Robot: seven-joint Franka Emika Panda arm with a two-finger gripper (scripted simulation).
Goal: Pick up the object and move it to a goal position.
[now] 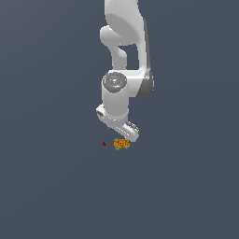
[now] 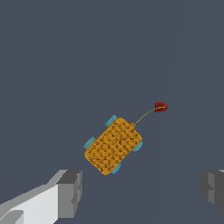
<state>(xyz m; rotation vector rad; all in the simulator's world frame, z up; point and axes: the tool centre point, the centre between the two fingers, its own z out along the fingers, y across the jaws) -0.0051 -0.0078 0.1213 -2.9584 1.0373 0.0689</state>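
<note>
Dark blue-grey floor fills the exterior view, where the white gripper (image 1: 124, 134) hangs just above the lumpy orange-yellow object with cyan flecks (image 1: 121, 143), a tiny red dot (image 1: 103, 144) nearby. Wrist view: grey fingers (image 2: 70, 194) spread wide apart, released, the object (image 2: 113, 145) lying between and beyond them, untouched.

Bumpy, matt orange object (image 2: 113, 145); smooth, glossy white end effector (image 1: 122, 136).

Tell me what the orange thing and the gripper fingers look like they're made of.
The object: a simulator render, so only a guess. Its orange-yellow body is matte and pebbled, like textured plastic or rubber; the cyan lugs at its edges look like smooth plastic. A thin yellowish strand runs to the red dot.

The fingers of the gripper: flat, matte grey blocks, perhaps rubber or plastic pads, with no shine.
</note>
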